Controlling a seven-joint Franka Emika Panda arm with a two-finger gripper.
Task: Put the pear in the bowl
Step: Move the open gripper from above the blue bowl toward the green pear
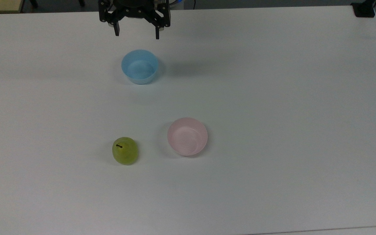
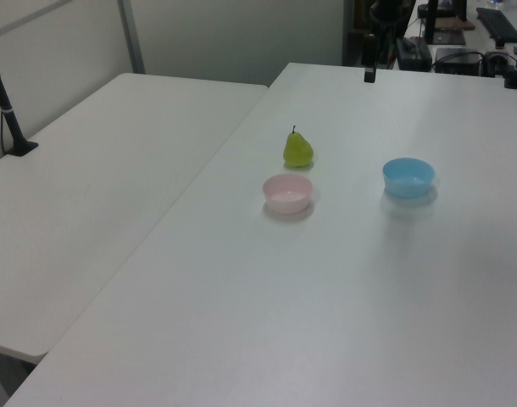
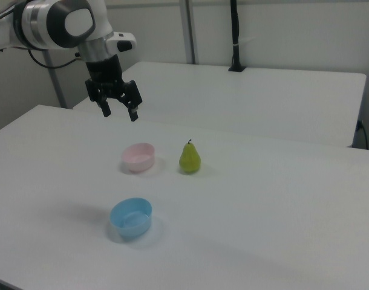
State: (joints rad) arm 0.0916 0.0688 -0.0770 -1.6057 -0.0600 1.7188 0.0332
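Standing pear [image 1: 125, 150] beside bowl [image 1: 187, 136], pincer [image 1: 137, 34] spread

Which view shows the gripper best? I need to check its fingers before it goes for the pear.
The right view: the gripper hangs whole, fingers apart. The top view crops it at the edge; the left view misses it.

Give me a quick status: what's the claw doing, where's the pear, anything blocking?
Gripper open, empty, raised. Pear upright on table, beside pink bowl, apart. Blue bowl off to the side; path looks clear.
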